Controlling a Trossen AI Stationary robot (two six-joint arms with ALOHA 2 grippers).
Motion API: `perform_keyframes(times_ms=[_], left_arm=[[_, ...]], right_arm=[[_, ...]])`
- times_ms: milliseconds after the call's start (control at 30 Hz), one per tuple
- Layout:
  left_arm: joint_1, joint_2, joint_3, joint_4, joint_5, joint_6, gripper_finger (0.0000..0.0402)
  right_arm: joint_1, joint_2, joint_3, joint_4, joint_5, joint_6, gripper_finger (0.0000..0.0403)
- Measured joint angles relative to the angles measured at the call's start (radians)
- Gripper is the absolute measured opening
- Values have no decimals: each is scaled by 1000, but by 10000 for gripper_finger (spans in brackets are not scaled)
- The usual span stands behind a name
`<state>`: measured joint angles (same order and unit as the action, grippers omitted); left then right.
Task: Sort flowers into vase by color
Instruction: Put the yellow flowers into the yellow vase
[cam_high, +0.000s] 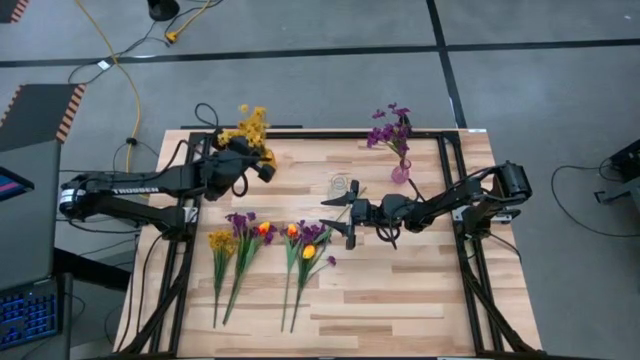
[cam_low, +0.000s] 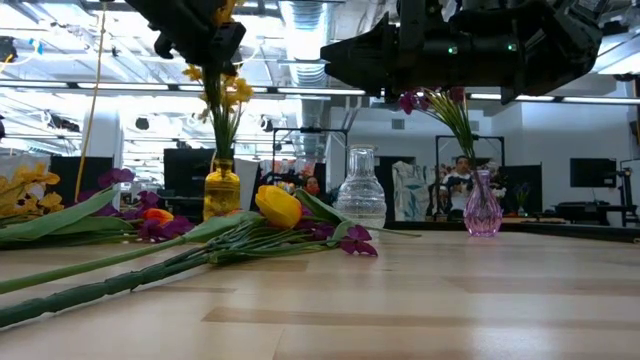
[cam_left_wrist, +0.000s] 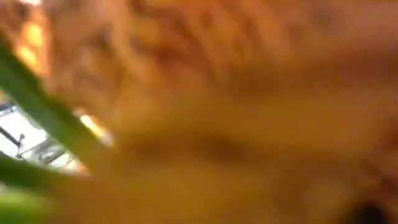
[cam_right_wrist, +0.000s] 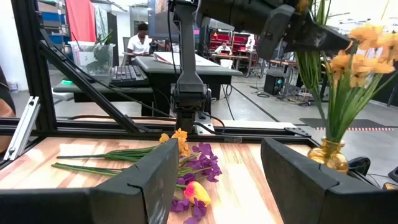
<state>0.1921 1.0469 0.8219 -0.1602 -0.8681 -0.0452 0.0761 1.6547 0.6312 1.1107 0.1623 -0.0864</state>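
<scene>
Yellow flowers (cam_low: 222, 95) stand in a yellow vase (cam_low: 222, 190) at the table's far left; in the right wrist view that vase (cam_right_wrist: 331, 154) shows too. My left gripper (cam_high: 262, 165) sits at the top of their stems, and its wrist view is filled by yellow blur. Purple flowers (cam_high: 392, 125) stand in a pink vase (cam_high: 400, 172) at the far right. A clear vase (cam_high: 343, 186) between them holds nothing. Two bunches of purple, yellow and orange flowers (cam_high: 235, 250) (cam_high: 305, 250) lie flat on the table. My right gripper (cam_high: 335, 215) hovers open over the table's middle, above the lying flowers (cam_right_wrist: 193, 180).
Black frame rails (cam_high: 455, 190) run along the table's sides. The near half of the wooden table (cam_high: 400, 300) is bare right of the lying stems. Beyond the far edge are desks, screens and people (cam_right_wrist: 138, 40) in the room.
</scene>
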Motion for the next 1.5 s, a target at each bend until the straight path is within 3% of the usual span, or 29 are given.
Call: perform_keyframes(times_ms=[233,1100,1500], left_arm=[[16,0,0,-42,51,-48,0],[16,-7,-1,2,60,-144,0],[57,-7,75,-101,95,-183,0]], right_arm=[[0,0,0,0,0,0,255],[0,0,0,0,0,0,255],[0,0,0,0,0,2,255]])
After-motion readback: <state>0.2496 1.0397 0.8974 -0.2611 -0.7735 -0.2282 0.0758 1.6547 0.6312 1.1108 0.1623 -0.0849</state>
